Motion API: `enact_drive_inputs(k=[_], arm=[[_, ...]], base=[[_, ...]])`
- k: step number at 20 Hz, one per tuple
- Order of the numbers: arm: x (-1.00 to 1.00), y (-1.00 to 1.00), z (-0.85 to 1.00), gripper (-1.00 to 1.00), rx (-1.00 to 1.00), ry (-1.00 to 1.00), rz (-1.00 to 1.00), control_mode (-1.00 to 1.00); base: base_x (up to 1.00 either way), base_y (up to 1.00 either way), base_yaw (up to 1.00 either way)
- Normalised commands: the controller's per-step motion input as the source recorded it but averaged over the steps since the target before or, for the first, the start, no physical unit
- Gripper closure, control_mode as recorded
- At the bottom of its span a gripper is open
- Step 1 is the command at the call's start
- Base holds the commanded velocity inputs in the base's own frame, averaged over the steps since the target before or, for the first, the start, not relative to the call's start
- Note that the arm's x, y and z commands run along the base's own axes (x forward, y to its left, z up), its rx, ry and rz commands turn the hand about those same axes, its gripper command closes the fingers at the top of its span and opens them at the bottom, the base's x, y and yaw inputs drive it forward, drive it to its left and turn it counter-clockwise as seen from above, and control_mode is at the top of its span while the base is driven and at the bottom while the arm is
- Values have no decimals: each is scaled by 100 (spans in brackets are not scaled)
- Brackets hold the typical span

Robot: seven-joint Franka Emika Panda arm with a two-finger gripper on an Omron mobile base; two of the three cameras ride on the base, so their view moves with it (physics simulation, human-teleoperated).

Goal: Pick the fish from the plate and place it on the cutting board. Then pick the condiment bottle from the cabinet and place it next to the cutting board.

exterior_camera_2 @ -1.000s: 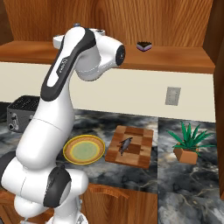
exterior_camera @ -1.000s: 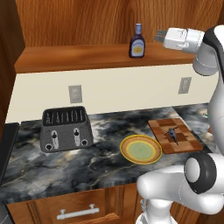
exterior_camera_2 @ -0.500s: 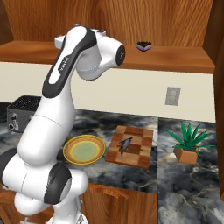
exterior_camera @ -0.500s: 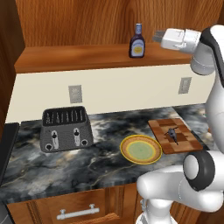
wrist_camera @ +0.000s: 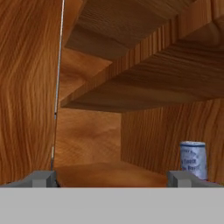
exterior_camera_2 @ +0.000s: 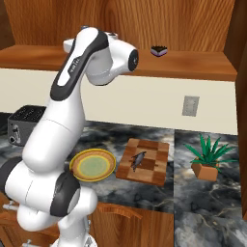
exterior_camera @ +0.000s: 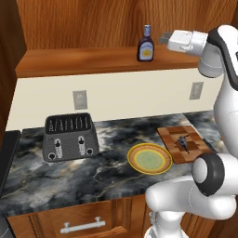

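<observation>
- The fish (exterior_camera: pixel 182 142) already lay on the board (exterior_camera: pixel 181 144), well below the fingers.
- Over the last second the fingers (exterior_camera: pixel 163 38) had edged along the shelf toward the bottle (exterior_camera: pixel 146 44), spread wide, holding nothing.
- The bottle's cap (wrist_camera: pixel 193 159) showed beside one fingertip; the grasp came next.

We see bare shelf of the warm brown wood-grain cabinet (exterior_camera: pixel 83 60) left of the dark brown condiment bottle (exterior_camera: pixel 146 44); the wide-open white gripper (exterior_camera: pixel 163 38) just right of it, nothing between

Warm wood-grain cabinet (exterior_camera: pixel 93 60), glossy dark marble counter (exterior_camera: pixel 107 172), checkered wooden cutting board (exterior_camera: pixel 182 144).
</observation>
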Motion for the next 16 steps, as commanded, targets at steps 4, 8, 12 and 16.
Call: enact_drive_inputs(k=[4, 8, 12, 16], arm=[[20, 0, 0, -100, 0, 0, -1, -100], [18, 0, 0, -100, 0, 0, -1, -100], [14, 0, 0, -100, 0, 0, -1, -100], [10, 0, 0, -100, 0, 0, -1, -100]], base=[[0, 0, 0], [0, 0, 0], [0, 0, 0], [0, 0, 0]])
